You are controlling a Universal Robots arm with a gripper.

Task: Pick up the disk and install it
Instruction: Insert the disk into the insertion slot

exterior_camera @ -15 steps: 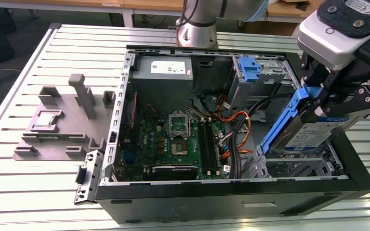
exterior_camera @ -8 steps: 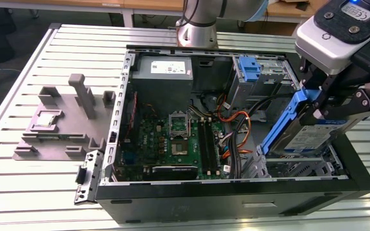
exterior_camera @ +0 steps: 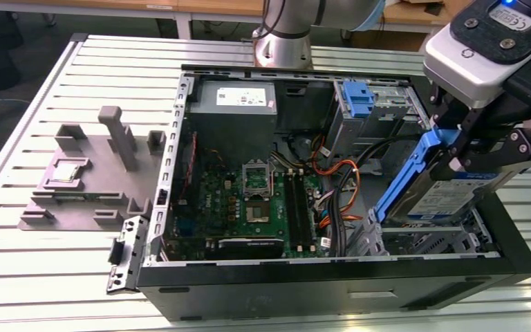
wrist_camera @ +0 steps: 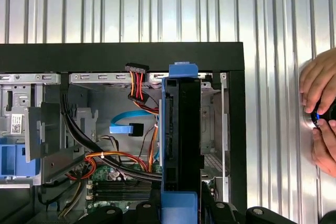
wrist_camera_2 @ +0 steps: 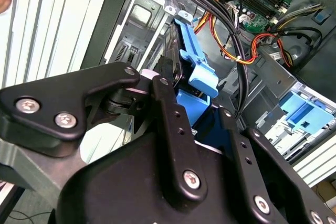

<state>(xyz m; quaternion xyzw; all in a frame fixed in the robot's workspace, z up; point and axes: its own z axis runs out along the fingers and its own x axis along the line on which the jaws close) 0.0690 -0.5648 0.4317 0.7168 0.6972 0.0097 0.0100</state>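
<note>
The arm (exterior_camera: 282, 31) stands at the far side of the case (exterior_camera: 339, 287) on the tabletop (exterior_camera: 63, 277). It reaches over to the exterior view's right, its claw (exterior_camera: 478, 155) pointing straight down into the case's corner there. The claw is clamped on the upper end of the disk (exterior_camera: 445, 197). The disk hangs tilted with its lower end just inside the case at the metal bay, its blue bracket toward the motherboard (exterior_camera: 247, 200) and its label facing outward. In the first wrist view the disk (wrist_camera: 181, 129) is edge-on, close to the case wall and beside the orange cables (wrist_camera: 113, 158). In both wrist views the claw's own black links hide its pads, and I cannot tell whether the disk touches the bay. A person's hands (wrist_camera: 321, 111) are over the tabletop outside the case, cut off by the frame edge, around something dark that is hard to make out.
</note>
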